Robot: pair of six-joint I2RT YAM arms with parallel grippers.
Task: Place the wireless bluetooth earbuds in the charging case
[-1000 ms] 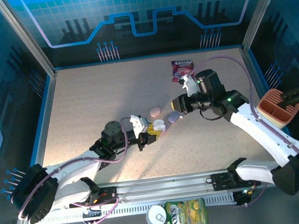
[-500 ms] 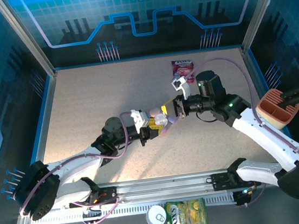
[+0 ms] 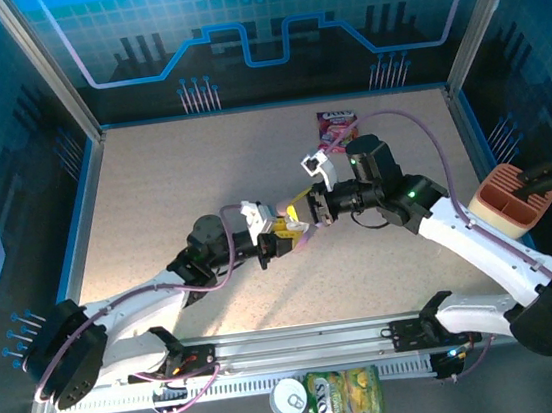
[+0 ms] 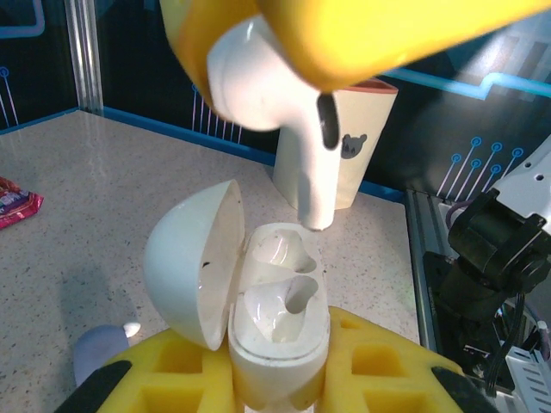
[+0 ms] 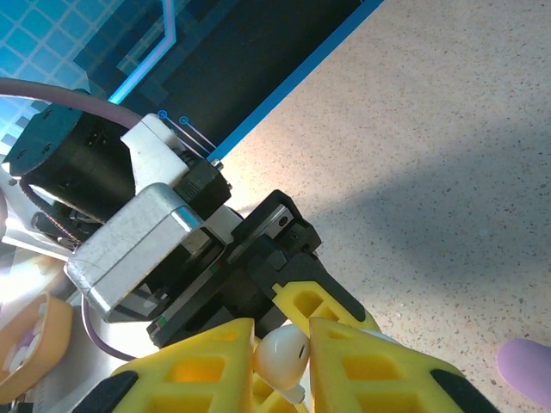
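Observation:
In the left wrist view the white charging case (image 4: 280, 331) stands upright with its lid (image 4: 185, 258) swung open to the left. My left gripper (image 4: 280, 383) is shut on its base between the yellow pads (image 4: 379, 370). Both sockets are empty. A white earbud (image 4: 284, 103) hangs stem-down just above the far socket. In the right wrist view my right gripper (image 5: 281, 361) is shut on that earbud (image 5: 280, 353). From above, the left gripper (image 3: 283, 236) and right gripper (image 3: 309, 210) meet at mid-table.
A purple pebble-shaped case (image 5: 527, 368) lies on the table beside the grippers. A pink packet (image 3: 337, 126) lies at the back. A peach cup (image 3: 510, 200) stands at the right edge. A snack bag (image 3: 345, 401) and a can (image 3: 289, 398) sit below the near rail.
My right gripper has moved left with the earbud until it is over the open case. My left gripper has shifted slightly up and toward it.

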